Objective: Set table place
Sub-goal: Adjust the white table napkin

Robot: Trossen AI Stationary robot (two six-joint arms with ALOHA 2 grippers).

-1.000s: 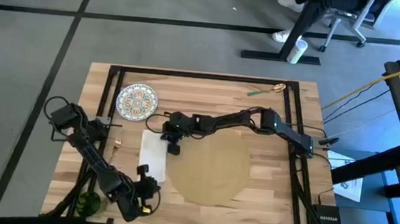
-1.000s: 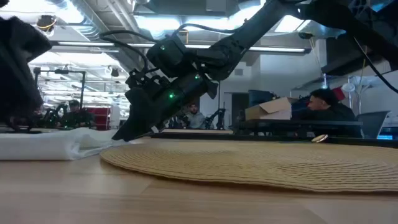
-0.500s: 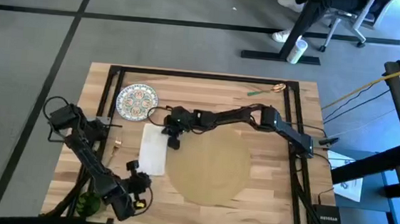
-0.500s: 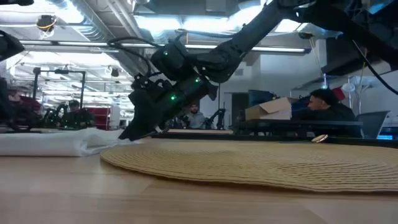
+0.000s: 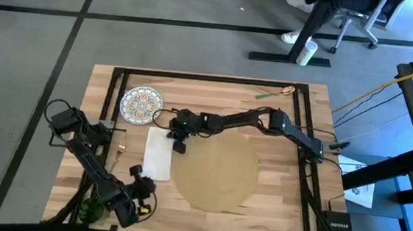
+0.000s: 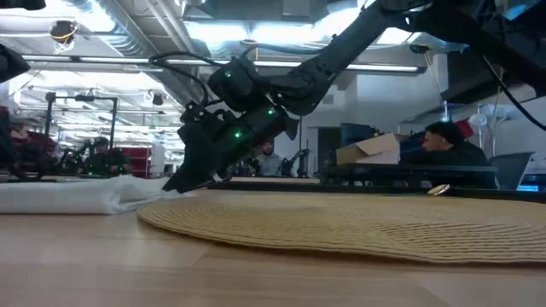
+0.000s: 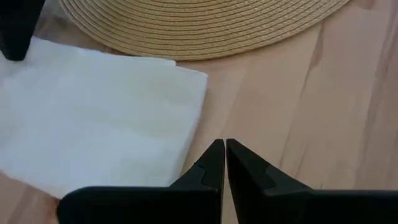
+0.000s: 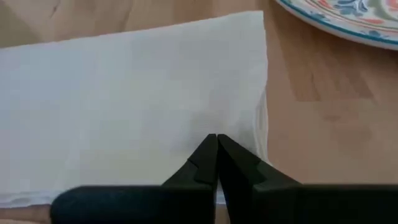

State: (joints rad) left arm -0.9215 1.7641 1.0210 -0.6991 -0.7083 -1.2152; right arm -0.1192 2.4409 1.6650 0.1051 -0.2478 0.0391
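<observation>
Placemat (image 5: 218, 172) in plain tan weave lies flat at the centre of your butcher-block bench (image 5: 280, 118), its round edge just beside the long side of a white napkin (image 5: 159, 154) at its 9 o'clock. Your right hand (image 5: 177, 144), reaching in from the 3 o'clock side of the bench, sits low at the mat's 10 o'clock rim, over the napkin's far corner; its wrist view shows the two dark fingers (image 8: 208, 163) pressed tip to tip with nothing between them, the napkin (image 8: 134, 106) spread right under them. Whether the tips touch the cloth you cannot tell. In the low view that hand (image 6: 177, 183) angles down to where napkin (image 6: 64, 196) meets mat (image 6: 358, 223). Your left hand (image 5: 143, 206) waits near the bench's 7 o'clock corner, well apart from the mat's 8 o'clock edge; its fingers (image 7: 211, 163) are likewise closed and hold nothing. A patterned plate (image 5: 142, 103) rests at the mat's 11 o'clock, apart from both hands.
</observation>
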